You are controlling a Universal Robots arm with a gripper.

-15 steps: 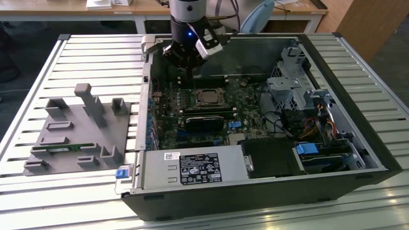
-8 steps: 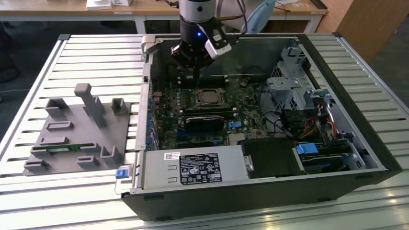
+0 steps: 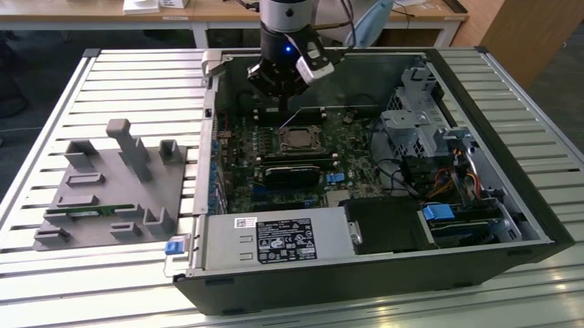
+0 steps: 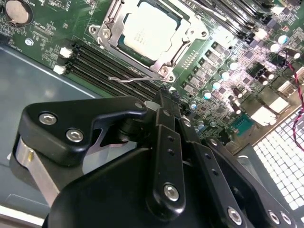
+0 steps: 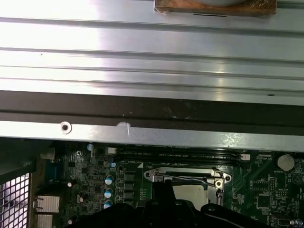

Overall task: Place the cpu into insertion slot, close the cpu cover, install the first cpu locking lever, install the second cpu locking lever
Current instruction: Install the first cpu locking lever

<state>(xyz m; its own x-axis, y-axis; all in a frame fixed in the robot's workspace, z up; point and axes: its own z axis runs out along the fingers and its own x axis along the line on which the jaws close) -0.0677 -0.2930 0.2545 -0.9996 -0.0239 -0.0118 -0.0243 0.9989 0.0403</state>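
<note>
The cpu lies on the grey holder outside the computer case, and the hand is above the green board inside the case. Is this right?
No. The second wrist view shows the cpu seated in the insertion slot on the green board. The rest holds: the hand is above that board, inside the case.

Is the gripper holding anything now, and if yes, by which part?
Nothing seems to be held: the gripper is shut, with its tip near the locking lever.
</note>
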